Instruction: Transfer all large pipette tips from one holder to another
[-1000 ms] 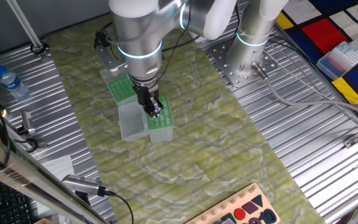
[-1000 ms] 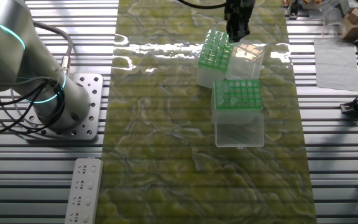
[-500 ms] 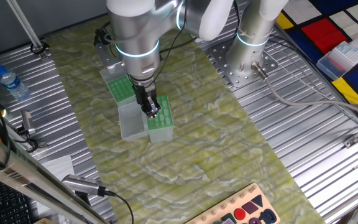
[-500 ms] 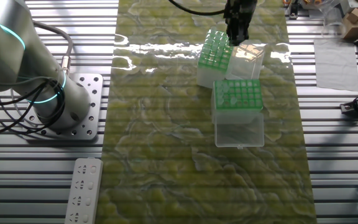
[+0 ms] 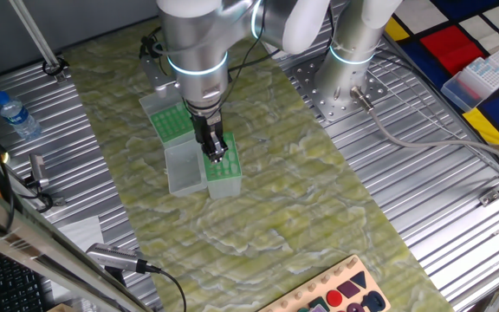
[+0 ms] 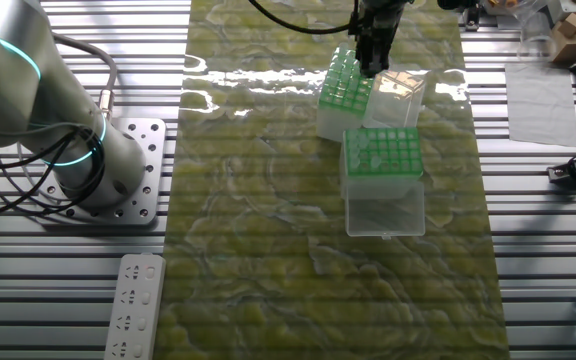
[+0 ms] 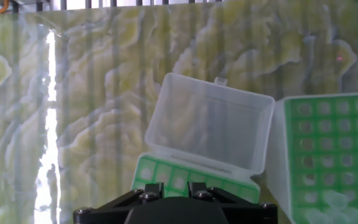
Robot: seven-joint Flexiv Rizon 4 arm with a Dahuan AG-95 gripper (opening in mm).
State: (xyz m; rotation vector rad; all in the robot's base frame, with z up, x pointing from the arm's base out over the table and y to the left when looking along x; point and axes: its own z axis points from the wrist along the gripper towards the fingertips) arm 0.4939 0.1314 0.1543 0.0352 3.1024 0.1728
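Note:
The large pipette tips (image 6: 345, 80) stand as pale mint cones in the far holder (image 5: 224, 172), whose clear lid (image 6: 400, 90) lies open beside it. My gripper (image 6: 369, 66) hangs just above this holder's edge next to the lid. In the hand view, only the black finger mounts of the gripper (image 7: 177, 191) show, close together over the holder's green top (image 7: 166, 177). The fingertips are hidden. The second holder (image 6: 381, 153) has a mostly bare green rack, with a few pale tips (image 7: 334, 200) at one side.
The second holder's clear lid (image 6: 385, 211) lies open toward the near edge of the green mat (image 6: 268, 250). A water bottle (image 5: 16, 115) stands on the ribbed metal table (image 5: 423, 191). A toy board (image 5: 340, 293) sits at the mat's end, and the arm base (image 6: 88, 160) is at the left.
My gripper has stayed about in place over the far holder. Holders and lids have not moved.

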